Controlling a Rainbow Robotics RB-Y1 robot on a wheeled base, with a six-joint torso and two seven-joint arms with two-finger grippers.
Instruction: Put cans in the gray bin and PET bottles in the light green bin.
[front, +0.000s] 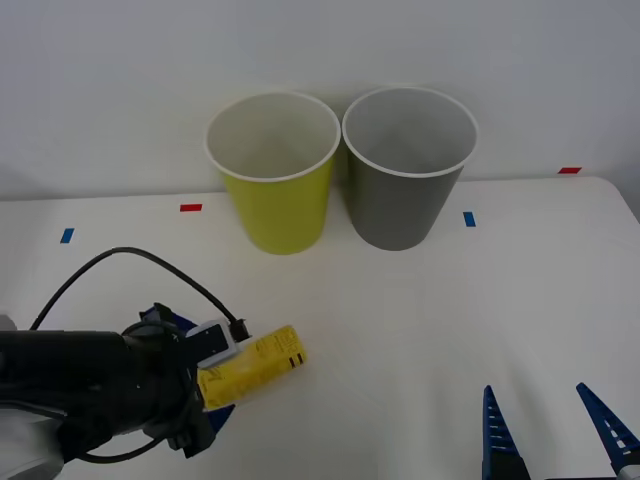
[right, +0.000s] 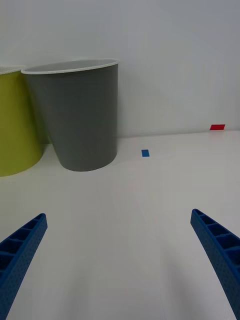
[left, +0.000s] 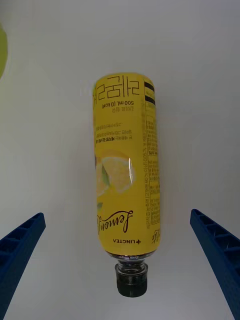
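The PET bottle (front: 262, 362) (left: 125, 165) lies on its side on the white table, yellow label up and black cap (left: 131, 280) toward my left wrist. My left gripper (front: 205, 378) (left: 117, 215) is open and hovers above the bottle's cap end, its fingers (left: 20, 245) apart from the bottle on both sides. At the back stand the light green bin (front: 272, 172) and, to its right and touching it, the gray bin (front: 408, 165) (right: 80, 115), both upright. My right gripper (front: 552, 432) (right: 118, 215) waits open near the front right. Cans are out of view.
Small tape marks lie on the table: red (front: 190, 208) and blue (front: 66, 236) at the left, blue (front: 468, 218) (right: 145, 153) and red (front: 568, 170) (right: 217, 127) at the right. A white wall rises behind the bins. A black cable (front: 130, 258) loops over my left arm.
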